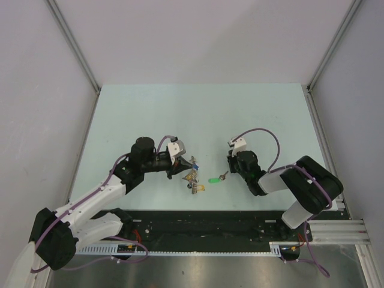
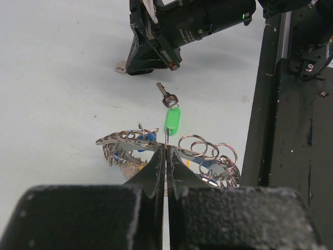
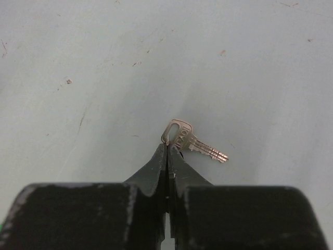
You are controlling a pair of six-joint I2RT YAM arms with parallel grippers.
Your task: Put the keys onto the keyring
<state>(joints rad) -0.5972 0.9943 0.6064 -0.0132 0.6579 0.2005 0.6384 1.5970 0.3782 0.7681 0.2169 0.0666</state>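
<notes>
Ring held, some keys on, more to go.
The left gripper (image 2: 166, 150) has its jaws pressed together on the ring (image 2: 130, 151), which sits near the middle of the counter's (image 1: 198, 114) near edge. Some keys (image 2: 149, 137) with blue heads look hooked among its wire loops, so part of the job seems done. A key with a green tag (image 2: 173, 120) lies flat just past the ring, toward the right edge; I cannot tell if it is hooked on. The right gripper (image 3: 167, 148) has its jaws pressed together too, and they seem to pinch the small loop of a silver key (image 3: 200, 147), a bit apart from the ring. That key is not on the ring yet. It needs to go on, and maybe the green-tagged one as well.
</notes>
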